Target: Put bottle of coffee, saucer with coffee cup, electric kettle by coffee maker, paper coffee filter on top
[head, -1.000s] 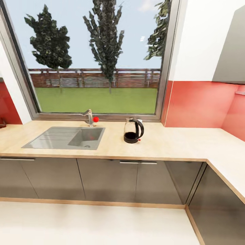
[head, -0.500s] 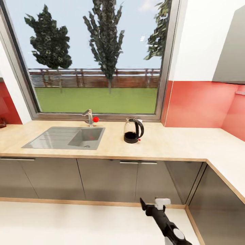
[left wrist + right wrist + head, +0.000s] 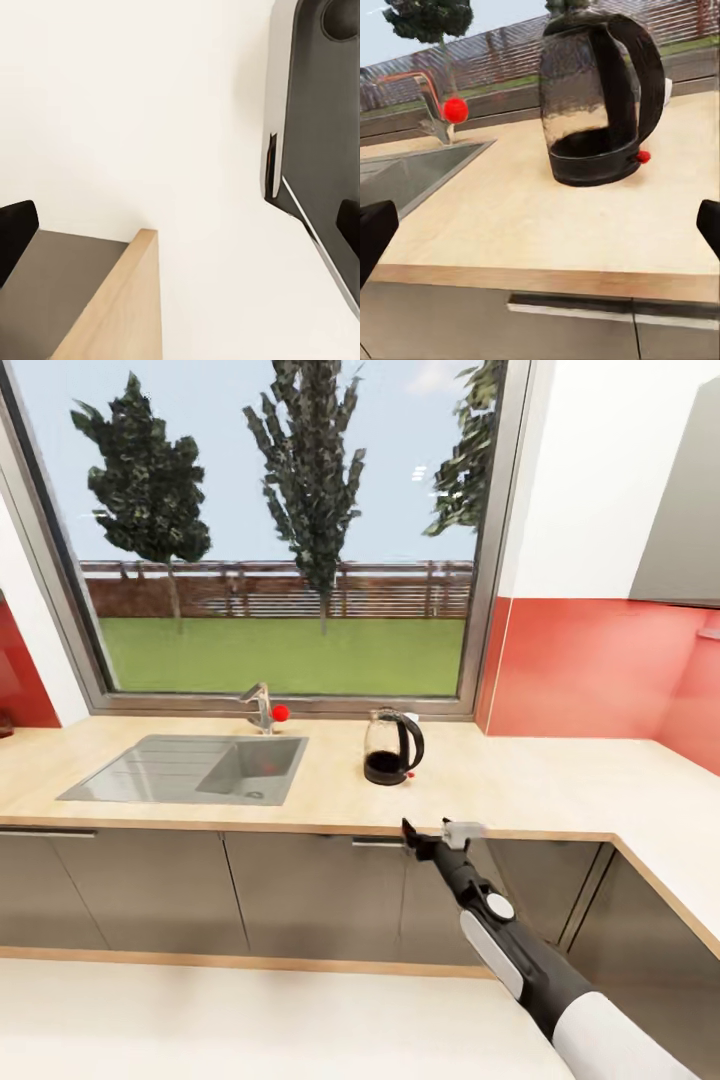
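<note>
The electric kettle [image 3: 392, 746], clear glass with a black base and looped handle, stands on the kitchen countertop [image 3: 530, 780] just right of the sink. My right gripper [image 3: 436, 834] is open and hovers at the counter's front edge, a short way in front of the kettle and slightly to its right. In the right wrist view the kettle [image 3: 600, 97] is straight ahead on the countertop [image 3: 547, 225], beyond my spread fingertips [image 3: 375, 229]. My left gripper [image 3: 180, 232] is open, its dark fingertips [image 3: 16, 229] wide apart over the white floor.
A grey sink [image 3: 190, 765] and a faucet with a red knob [image 3: 264, 708] lie left of the kettle under the big window. The counter turns a corner at the right [image 3: 680, 850]. Grey cabinet fronts [image 3: 300, 900] run below. A wooden plinth strip [image 3: 120, 307] borders the floor.
My right arm has risen into view from below and reached up and forward to the counter's front edge. The kettle has not moved; the camera shifted slightly.
</note>
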